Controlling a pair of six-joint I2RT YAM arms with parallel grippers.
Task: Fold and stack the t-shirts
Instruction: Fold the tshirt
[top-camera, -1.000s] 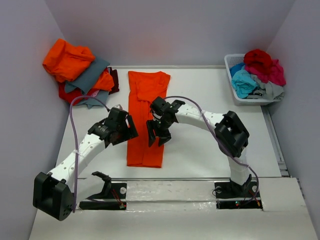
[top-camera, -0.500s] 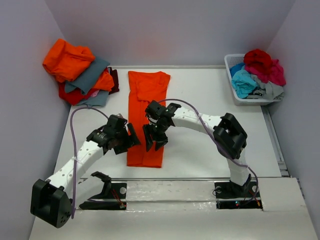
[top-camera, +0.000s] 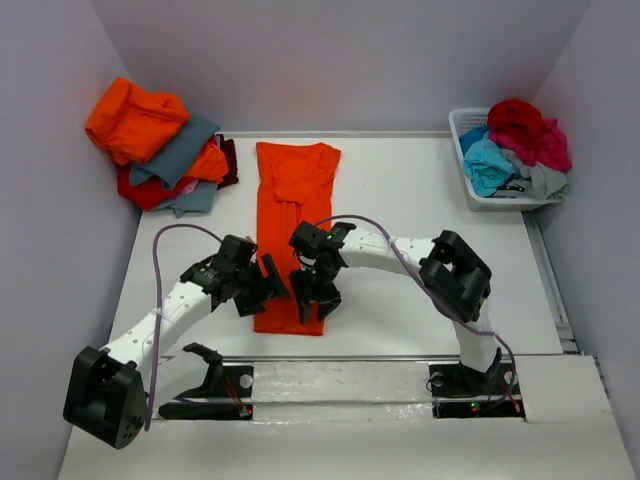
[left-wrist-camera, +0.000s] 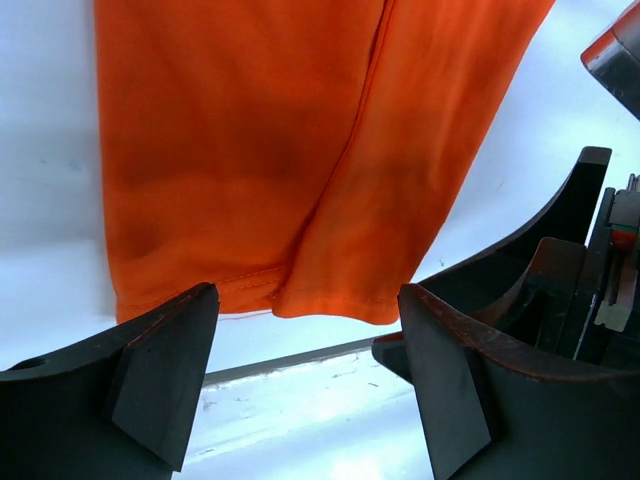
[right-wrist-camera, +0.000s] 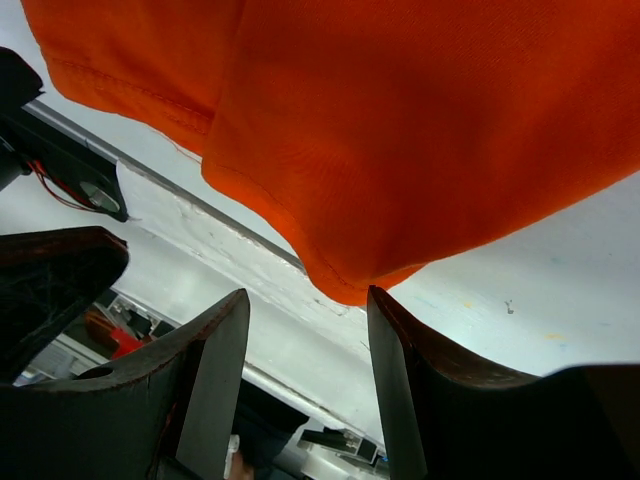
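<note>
— Where's the orange t-shirt (top-camera: 292, 200)?
— Lying as a long folded strip at the centre of the desk (top-camera: 420, 260), hem toward the bottom of the frame.
— Any grip?
— No. The left pincer (top-camera: 268, 285) gapes wide near the hem's left corner, and the right pincer (top-camera: 315, 300) stands apart at the right corner.

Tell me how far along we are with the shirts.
Done: a loose pile of shirts sits at the far left, rumpled rather than neat. In hand: one orange shirt lies folded lengthwise into a strip; the left gripper and right gripper hover open at its near hem, gripping nothing. Left: the crosswise folds, plus the heaped shirts in the basket.
</note>
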